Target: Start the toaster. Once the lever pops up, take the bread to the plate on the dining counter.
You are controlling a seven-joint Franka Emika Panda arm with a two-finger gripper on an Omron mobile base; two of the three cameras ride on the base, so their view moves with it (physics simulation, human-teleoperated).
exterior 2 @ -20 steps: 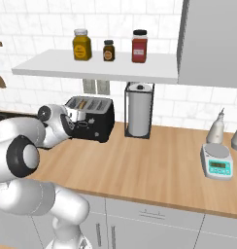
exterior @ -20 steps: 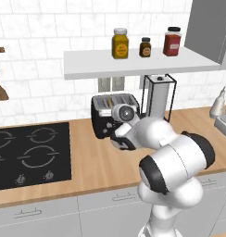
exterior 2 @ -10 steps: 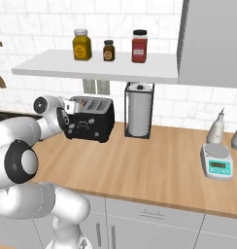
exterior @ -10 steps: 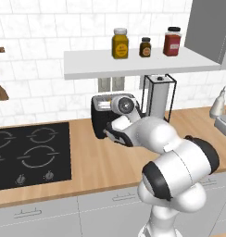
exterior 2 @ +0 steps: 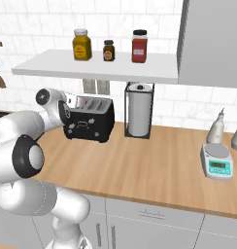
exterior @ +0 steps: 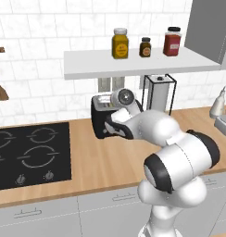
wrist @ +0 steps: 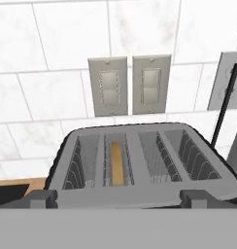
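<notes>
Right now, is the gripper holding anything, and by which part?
Nothing is held. The gripper is open above the toaster; the bread sits in a slot.

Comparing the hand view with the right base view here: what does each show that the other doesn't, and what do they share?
Hand view alone: the bread standing in a slot second from the left, seen from above, with the open jaws' tips at the bottom edge. Right base view alone: the toaster's front with white marks, the paper towel roll, the scale and three shelf jars. Both: the toaster and wall outlets.
</notes>
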